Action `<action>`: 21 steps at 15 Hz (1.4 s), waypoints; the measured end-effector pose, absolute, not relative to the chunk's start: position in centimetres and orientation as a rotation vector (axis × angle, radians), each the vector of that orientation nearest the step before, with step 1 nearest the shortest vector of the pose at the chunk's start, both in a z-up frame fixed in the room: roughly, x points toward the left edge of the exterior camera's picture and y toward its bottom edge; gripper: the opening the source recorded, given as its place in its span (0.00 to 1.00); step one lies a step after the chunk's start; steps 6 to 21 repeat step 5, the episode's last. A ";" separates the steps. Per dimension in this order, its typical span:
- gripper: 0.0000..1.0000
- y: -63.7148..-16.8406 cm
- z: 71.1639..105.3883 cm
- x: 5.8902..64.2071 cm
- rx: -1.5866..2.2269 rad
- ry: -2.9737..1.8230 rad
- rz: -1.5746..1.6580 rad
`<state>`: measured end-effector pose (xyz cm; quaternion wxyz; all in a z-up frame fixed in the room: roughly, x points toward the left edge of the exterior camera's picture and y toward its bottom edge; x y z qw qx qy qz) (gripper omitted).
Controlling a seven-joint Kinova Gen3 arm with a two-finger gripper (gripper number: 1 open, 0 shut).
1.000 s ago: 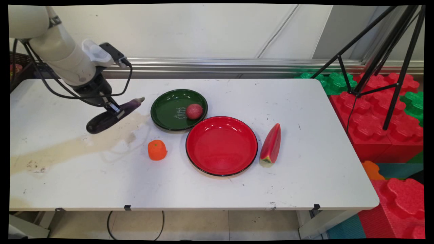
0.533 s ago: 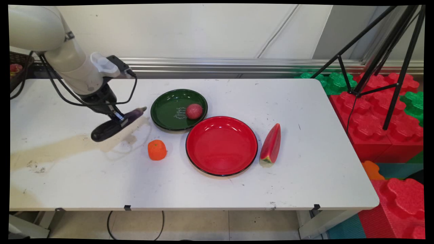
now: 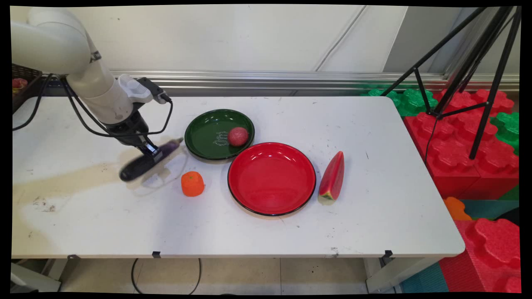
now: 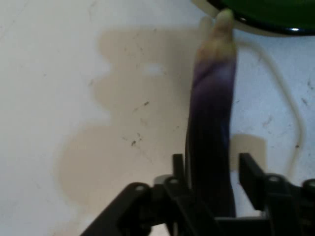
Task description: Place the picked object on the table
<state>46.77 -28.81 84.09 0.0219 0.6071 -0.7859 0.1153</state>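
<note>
A dark purple eggplant (image 3: 151,160) hangs just above the table, and my gripper (image 3: 151,153) is shut on its middle. In the hand view the eggplant (image 4: 211,123) runs up between my fingers, its pale stem end close to the rim of the green plate (image 4: 266,14). The green plate (image 3: 203,137) lies to the right of the eggplant and holds a red ball-shaped fruit (image 3: 237,136). An orange fruit (image 3: 192,183) sits on the table just right of and nearer than the eggplant.
A red plate (image 3: 271,178) lies right of the orange fruit, touching the green plate's edge. A watermelon slice (image 3: 332,177) lies beside the red plate. A brownish stain (image 3: 62,182) marks the table's left part. A tripod and foam blocks stand off the right end.
My gripper has carried the eggplant rightward and toward the near side, lower over the table, closer to the orange fruit and the green plate.
</note>
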 end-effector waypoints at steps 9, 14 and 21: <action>1.00 -28.7 83.5 46.6 1.867 -2.435 0.341; 1.00 -28.7 83.5 46.6 1.867 -2.435 0.341; 1.00 -28.7 83.5 46.6 1.867 -2.435 0.341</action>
